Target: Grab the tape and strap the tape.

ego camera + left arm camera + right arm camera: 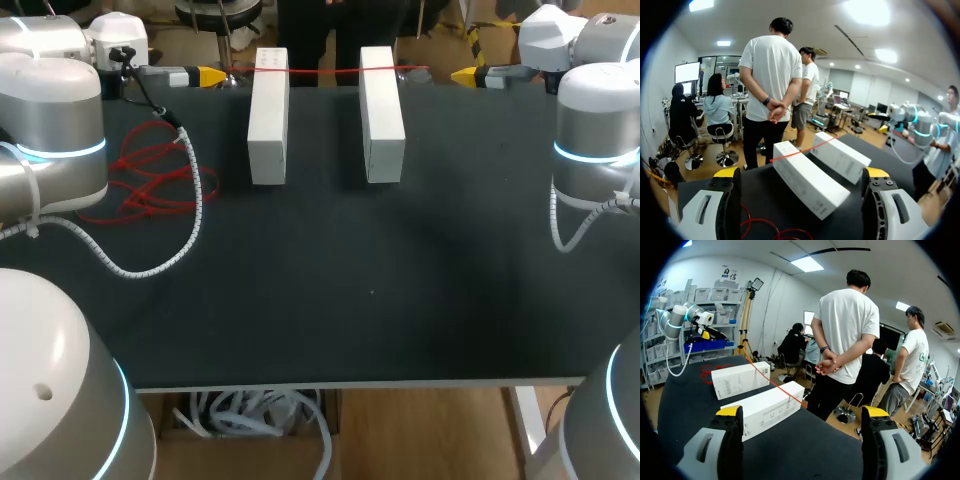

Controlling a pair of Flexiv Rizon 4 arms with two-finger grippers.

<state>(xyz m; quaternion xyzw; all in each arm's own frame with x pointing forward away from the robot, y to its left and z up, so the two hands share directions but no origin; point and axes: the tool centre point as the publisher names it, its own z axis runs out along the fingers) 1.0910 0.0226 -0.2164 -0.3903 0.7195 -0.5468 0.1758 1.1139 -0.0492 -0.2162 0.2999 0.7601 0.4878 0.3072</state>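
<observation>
Tape (325,71) shows as a thin red line pulled taut over the far ends of the left box (268,115) and the right box (382,115), close to the far edge of the surface (350,300). Its long axis runs side to side, crossing both boxes at right angles. One end points toward the left fingers (205,75) and the other toward the right fingers (468,75). Both pairs sit at the far corners, level with the line and aimed inward along it, each near its own end, so neither arm looks clearly closer. In both wrist views the fingers stand wide apart with nothing held, and the tape lies ahead of them across the boxes. Loose red loops (150,185) lie on the surface beside the left arm; I judge them to be separate from the taut line.
</observation>
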